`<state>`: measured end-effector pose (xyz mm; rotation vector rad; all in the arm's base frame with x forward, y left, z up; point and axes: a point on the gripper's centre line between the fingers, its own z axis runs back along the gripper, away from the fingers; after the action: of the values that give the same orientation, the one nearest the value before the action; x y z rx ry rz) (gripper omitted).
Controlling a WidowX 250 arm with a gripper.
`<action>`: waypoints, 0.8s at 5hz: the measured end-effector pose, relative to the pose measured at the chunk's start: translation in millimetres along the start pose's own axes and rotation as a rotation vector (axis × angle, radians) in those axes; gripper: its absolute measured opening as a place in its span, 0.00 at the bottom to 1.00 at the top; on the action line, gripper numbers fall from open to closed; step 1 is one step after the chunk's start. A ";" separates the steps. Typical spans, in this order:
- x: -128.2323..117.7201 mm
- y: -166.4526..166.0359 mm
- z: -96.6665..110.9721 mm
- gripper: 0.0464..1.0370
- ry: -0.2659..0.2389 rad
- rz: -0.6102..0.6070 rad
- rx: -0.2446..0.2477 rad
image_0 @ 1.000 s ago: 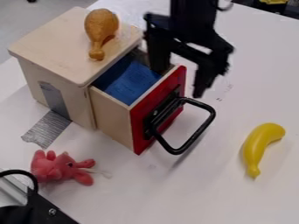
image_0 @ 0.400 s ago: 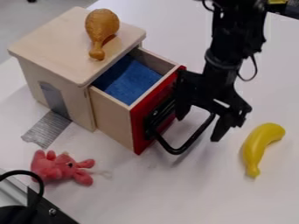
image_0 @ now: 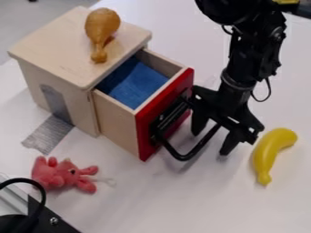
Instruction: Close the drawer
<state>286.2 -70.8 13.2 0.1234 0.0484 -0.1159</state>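
My black gripper [image_0: 211, 143] hangs, fingers spread, at the curved, smooth handle [image_0: 183, 157] on the right of the red-fronted wooden drawer [image_0: 117, 122].

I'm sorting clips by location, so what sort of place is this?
Probably a robotics lab or test bench: a black robot gripper hangs at the open drawer of a small wooden cabinet, which has duct tape at its base, and a toy banana lies nearby.

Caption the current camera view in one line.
Open gripper at the black handle of a red-fronted drawer, pulled out from its wooden cabinet.
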 end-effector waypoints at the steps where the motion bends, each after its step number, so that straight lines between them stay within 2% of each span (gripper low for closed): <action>1: -1.9 14.7 -1.7 0.33 0.025 0.026 0.008; 2: -2.8 38.1 -3.8 0.13 0.044 0.078 0.014; 3: -8.3 77.3 -8.7 0.08 0.063 0.116 0.039; 4: -12.5 106.0 -11.9 0.08 0.075 0.145 0.056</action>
<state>285.8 36.5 14.8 0.1864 0.1106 0.0321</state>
